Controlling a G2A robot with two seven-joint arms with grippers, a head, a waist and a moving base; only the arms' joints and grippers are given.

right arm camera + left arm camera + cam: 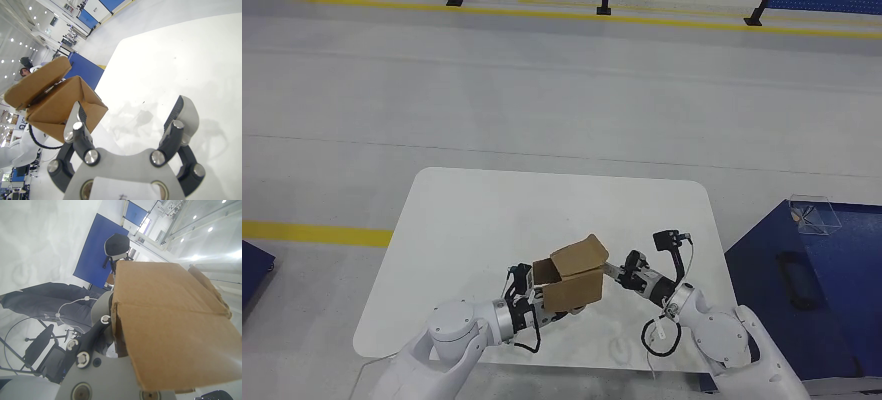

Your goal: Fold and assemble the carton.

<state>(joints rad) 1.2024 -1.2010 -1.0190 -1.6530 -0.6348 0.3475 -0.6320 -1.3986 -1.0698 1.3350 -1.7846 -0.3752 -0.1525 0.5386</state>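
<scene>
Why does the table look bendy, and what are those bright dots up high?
Right wrist view: the wide lens bends the edge of the table. Left wrist view: the dots are ceiling lights glaring behind the carton.

no legible text, carton [572,285] unprinted

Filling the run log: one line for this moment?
left tool: shut on carton | right tool: open, beside carton | carton: flap open, over table

We record a plain brown carton [572,282], a white table [492,215], black ribbed pads [170,114] on the silver right gripper [130,106], and a yellow floor stripe [312,233] at left.
</scene>
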